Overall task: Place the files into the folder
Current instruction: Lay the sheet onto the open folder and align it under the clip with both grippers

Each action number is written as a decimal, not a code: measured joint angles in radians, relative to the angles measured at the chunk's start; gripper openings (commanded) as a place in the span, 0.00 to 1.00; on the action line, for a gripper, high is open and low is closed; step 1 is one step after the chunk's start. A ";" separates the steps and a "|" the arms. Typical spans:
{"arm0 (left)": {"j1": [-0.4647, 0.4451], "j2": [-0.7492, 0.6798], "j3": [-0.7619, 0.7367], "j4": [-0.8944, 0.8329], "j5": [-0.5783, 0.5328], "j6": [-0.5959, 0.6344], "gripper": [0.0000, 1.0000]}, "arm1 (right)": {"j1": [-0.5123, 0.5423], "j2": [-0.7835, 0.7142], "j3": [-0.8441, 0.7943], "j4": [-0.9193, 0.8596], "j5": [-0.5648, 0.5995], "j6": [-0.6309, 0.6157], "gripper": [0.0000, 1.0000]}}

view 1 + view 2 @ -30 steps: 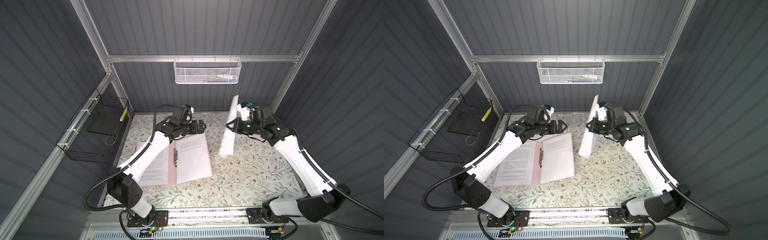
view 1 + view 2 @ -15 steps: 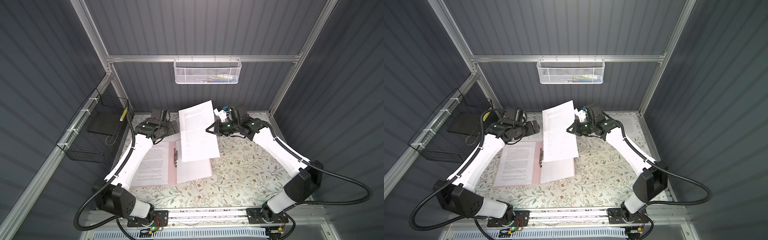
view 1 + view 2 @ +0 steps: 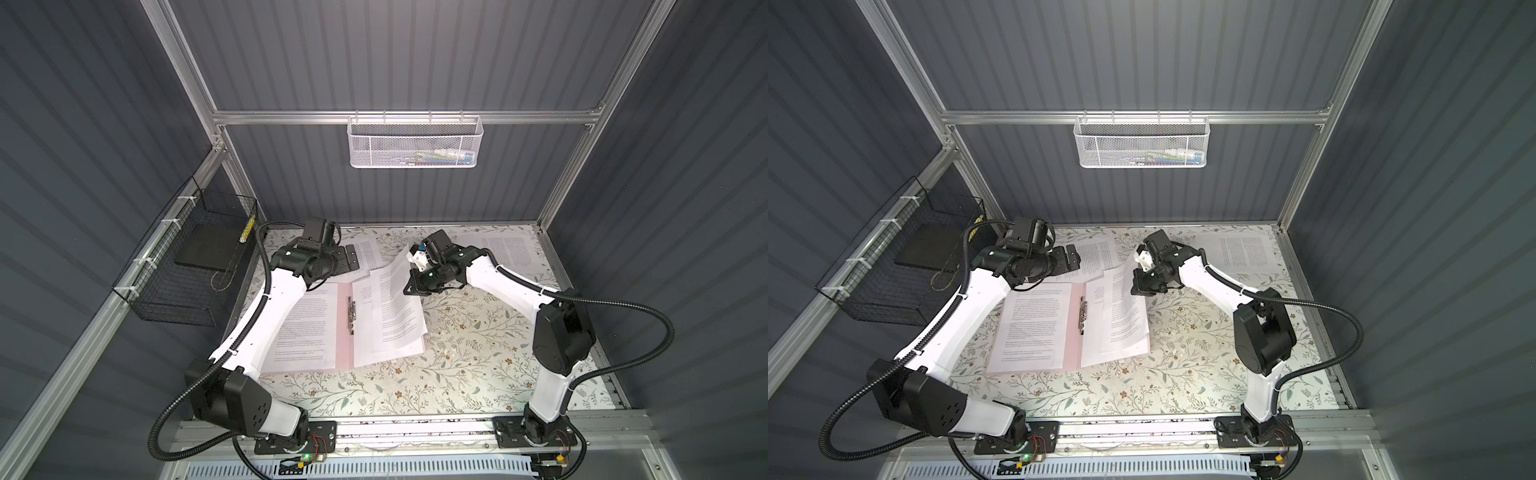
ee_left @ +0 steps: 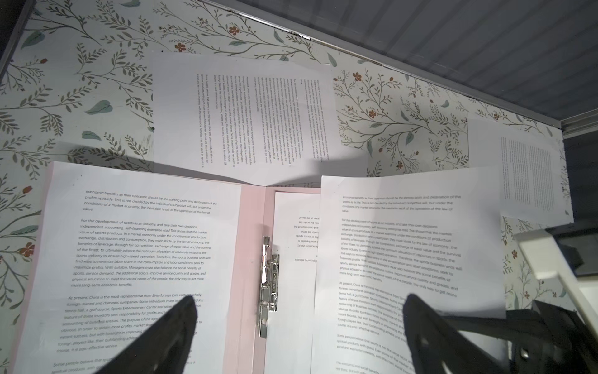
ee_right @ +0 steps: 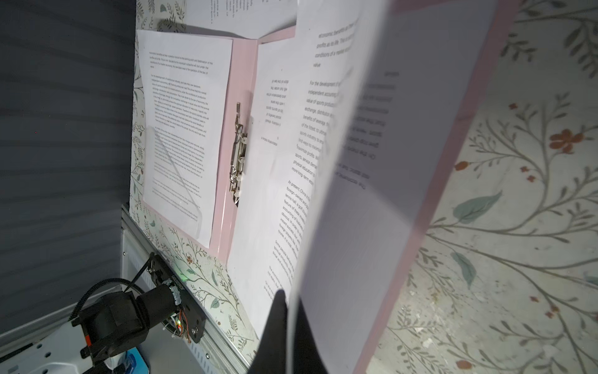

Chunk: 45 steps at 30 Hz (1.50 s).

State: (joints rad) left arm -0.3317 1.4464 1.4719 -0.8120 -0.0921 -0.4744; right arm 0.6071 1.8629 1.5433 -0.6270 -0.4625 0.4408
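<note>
Your R claw (image 3: 412,286) is clamped shut on one white printed paper sheet (image 3: 395,307). Its far edge is lifted and the rest is draped over the right half of the thin pale pink folder (image 3: 344,353). The folder lies open on the floral table (image 3: 457,353), left of centre, w/ a sheet on each half. Your L claw (image 3: 348,258) gapes wide, empty, near the folder's far edge. Two more lie flat along the table's back edge: the mid-edge sheet (image 3: 368,253) and the back-right corner sheet (image 3: 509,251).

White mesh basket (image 3: 382,149), black wire basket (image 3: 178,307) holding dark slab (image 3: 205,249), floral tabletop (image 3: 469,361)
</note>
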 measured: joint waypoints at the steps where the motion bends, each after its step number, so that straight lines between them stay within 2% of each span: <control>1: 0.000 0.000 -0.001 0.000 0.004 0.000 1.00 | 0.005 0.002 0.002 -0.002 0.001 -0.001 0.00; 18: 0.002 -0.029 -0.087 -0.020 0.167 0.065 1.00 | 0.048 0.040 -0.026 0.045 0.021 0.106 0.00; 26: 0.002 -0.060 -0.128 -0.060 0.172 0.106 1.00 | 0.070 0.079 -0.029 0.080 0.014 0.143 0.00; 45: 0.002 -0.059 -0.134 -0.056 0.192 0.110 1.00 | 0.081 0.094 -0.049 0.112 0.022 0.214 0.00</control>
State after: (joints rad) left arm -0.3302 1.3876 1.3376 -0.8684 0.0994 -0.3645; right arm 0.6884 1.9568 1.4940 -0.5148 -0.4408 0.6552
